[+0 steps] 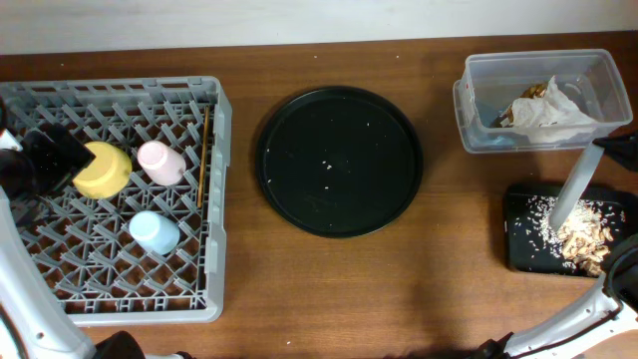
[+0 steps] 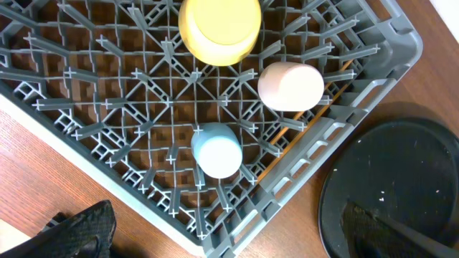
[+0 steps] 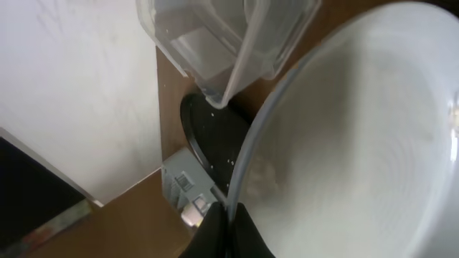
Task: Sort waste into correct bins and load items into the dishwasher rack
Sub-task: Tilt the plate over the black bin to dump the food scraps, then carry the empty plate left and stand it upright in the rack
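Note:
The grey dishwasher rack [image 1: 214, 199] at the left holds the yellow bowl [image 1: 103, 170], pink cup [image 1: 159, 162], light-blue cup [image 1: 155, 232] and chopsticks [image 1: 203, 160]. My left gripper [image 2: 226, 215] hangs open and empty above the rack [image 2: 337, 122], over its left side in the overhead view [image 1: 45, 160]. My right gripper [image 3: 228, 215] is shut on the rim of the grey plate [image 3: 358, 143], which stands tilted on edge [image 1: 575, 187] over the flat black container [image 1: 518, 239] with food scraps [image 1: 583, 237]. The clear tub [image 1: 478, 100] holds napkins [image 1: 553, 108] and a brown wrapper [image 1: 528, 93].
The round black tray [image 1: 339, 160] lies mid-table between the rack and the bins, with a few white crumbs on it. The table's back edge meets a pale wall. The right arm reaches in from the lower right corner.

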Action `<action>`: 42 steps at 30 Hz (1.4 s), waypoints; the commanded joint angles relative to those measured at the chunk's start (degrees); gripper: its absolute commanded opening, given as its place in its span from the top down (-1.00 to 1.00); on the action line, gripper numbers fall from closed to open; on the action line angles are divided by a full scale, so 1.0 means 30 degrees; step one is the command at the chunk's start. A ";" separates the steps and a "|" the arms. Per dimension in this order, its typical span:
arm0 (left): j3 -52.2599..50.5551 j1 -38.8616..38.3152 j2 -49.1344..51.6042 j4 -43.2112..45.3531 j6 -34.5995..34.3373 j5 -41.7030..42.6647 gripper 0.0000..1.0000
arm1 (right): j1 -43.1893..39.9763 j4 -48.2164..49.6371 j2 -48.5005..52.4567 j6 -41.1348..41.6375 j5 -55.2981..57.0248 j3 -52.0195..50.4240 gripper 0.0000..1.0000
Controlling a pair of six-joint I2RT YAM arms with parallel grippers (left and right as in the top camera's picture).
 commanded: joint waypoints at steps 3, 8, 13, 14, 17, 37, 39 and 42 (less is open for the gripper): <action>-0.0022 0.0138 0.0117 0.0036 -0.0182 0.0058 -0.99 | -0.0823 0.0576 -0.0146 0.0401 0.0510 -0.0168 0.92; -0.0022 0.0138 0.0124 0.0029 -0.0182 0.0058 -0.99 | -0.1224 -0.0153 -0.0102 -0.0838 0.0117 -0.0168 0.92; -0.0022 0.0138 0.0117 0.0029 -0.0182 0.0058 -0.99 | -0.1188 0.0138 -0.0197 -0.1005 0.0226 -0.0262 0.92; -0.0022 0.0138 0.0117 0.0029 -0.0182 0.0058 -0.99 | -0.1188 -0.0233 -0.0197 -0.1086 -0.0452 -0.0299 0.92; -0.0022 0.0138 0.0124 0.0029 -0.0182 0.0058 -0.99 | -0.0984 -0.0233 -0.0619 -0.2040 -0.2448 -0.0342 0.92; -0.0022 0.0138 0.0117 0.0029 -0.0182 0.0058 -0.99 | 1.2925 0.3257 -0.5646 0.1049 1.0193 -0.0335 0.92; -0.0022 0.0138 0.0117 0.0036 -0.0182 0.0058 -0.99 | 1.5657 0.3869 -0.5523 0.2579 1.3209 -0.0335 0.92; -0.0022 0.0138 0.0117 0.0029 -0.0182 0.0058 -0.99 | 2.0094 0.5282 -0.5100 0.4102 1.6662 -0.0335 0.92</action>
